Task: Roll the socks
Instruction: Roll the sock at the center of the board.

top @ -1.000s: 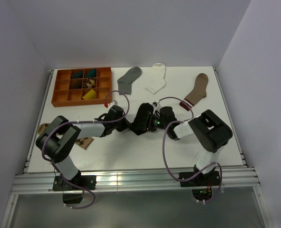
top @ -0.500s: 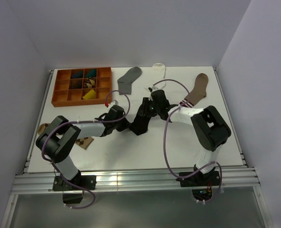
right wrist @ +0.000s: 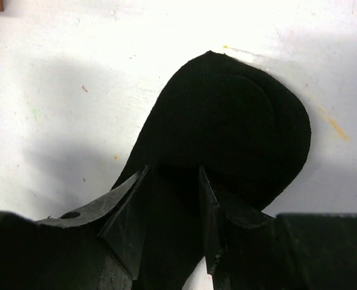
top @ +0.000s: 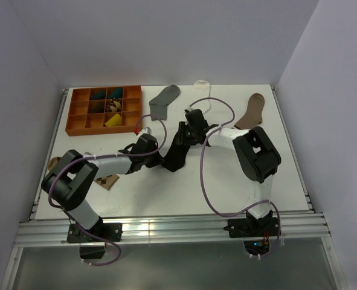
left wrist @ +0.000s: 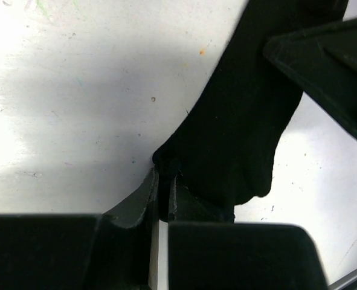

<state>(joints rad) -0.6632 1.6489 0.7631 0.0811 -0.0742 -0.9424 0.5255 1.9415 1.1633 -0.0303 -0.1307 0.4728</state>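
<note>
Black fabric sock (top: 177,151), first fold made: left gripper (left wrist: 162,184) pinches its edge, right gripper (right wrist: 172,184) is part open around the folded end. Next, roll toward the pinned edge.

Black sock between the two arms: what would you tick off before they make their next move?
1. The left gripper pinches an edge of the black sock: ok.
2. The right gripper has sock fabric between its fingers: ok.
3. The black sock is rolled up: not ok, only one end is curled over.
4. The grey sock lies apart from both arms: ok.
5. The white sock lies flat: cannot tell, the right arm hides its near end.
</note>
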